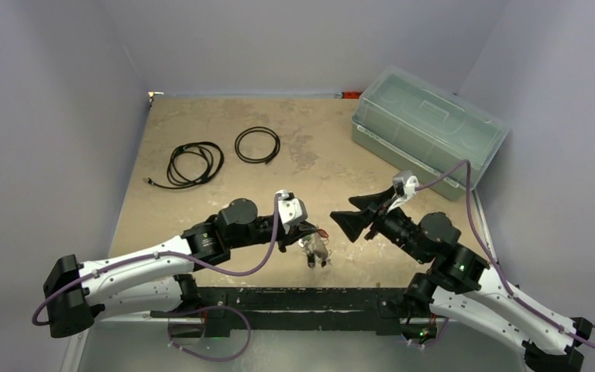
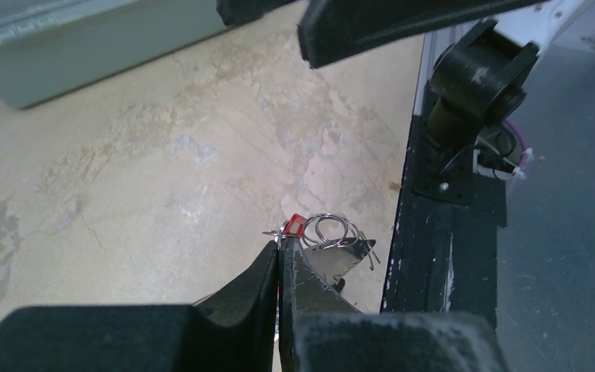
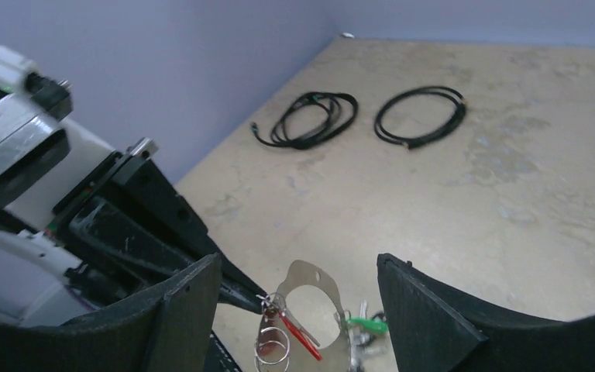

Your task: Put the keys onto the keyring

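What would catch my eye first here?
Two black claws meet near the table's front edge. The left gripper is pinched shut on a small bunch of keys joined to a pale keyring, while the right gripper gapes open facing it. Farther back lie black cable coils on the left and a clear-lidded bin on the right.

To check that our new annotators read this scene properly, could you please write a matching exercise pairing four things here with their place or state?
Things:
1. left gripper
2. right gripper
3. lidded plastic box
4. cable coils

Place or state:
A. lying at the back left
B. open
C. shut on the key bunch
D. standing at the back right

Pairs: 1-C, 2-B, 3-D, 4-A
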Controlling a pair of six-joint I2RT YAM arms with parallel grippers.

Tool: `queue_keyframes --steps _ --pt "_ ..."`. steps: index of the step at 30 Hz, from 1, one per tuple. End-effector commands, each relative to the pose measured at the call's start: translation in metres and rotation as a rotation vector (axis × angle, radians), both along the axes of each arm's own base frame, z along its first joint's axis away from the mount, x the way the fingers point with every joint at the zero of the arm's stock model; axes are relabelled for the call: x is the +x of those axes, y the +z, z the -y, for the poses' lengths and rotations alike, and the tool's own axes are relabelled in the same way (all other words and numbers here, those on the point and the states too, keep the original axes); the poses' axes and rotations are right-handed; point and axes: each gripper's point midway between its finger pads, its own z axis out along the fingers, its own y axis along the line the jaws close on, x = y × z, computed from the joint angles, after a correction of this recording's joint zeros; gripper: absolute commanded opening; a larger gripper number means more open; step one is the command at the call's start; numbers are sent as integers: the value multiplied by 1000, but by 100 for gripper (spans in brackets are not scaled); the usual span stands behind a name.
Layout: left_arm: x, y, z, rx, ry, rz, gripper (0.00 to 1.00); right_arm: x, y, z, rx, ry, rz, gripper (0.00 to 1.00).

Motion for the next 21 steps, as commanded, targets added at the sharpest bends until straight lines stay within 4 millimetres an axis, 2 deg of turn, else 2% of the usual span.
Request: queue_keyframes --steps 1,3,7,11,17,21 --pt "-12 74 -3 -133 -48 60 0 -22 41 -10 99 148 193 76" --pt "-17 88 -9 -143 -62 73 0 -27 46 -13 117 185 235 76" --pt "-31 101 -20 -109 -123 108 0 -41 55 -24 133 285 313 73" --pt "-44 117 -34 -97 -184 185 0 -52 55 -40 126 393 358 70" --pt "-59 123 -52 -84 -243 271 0 -71 57 -64 122 573 399 67" --pt "-62 124 -57 -93 -250 295 0 -80 49 -77 101 675 390 62"
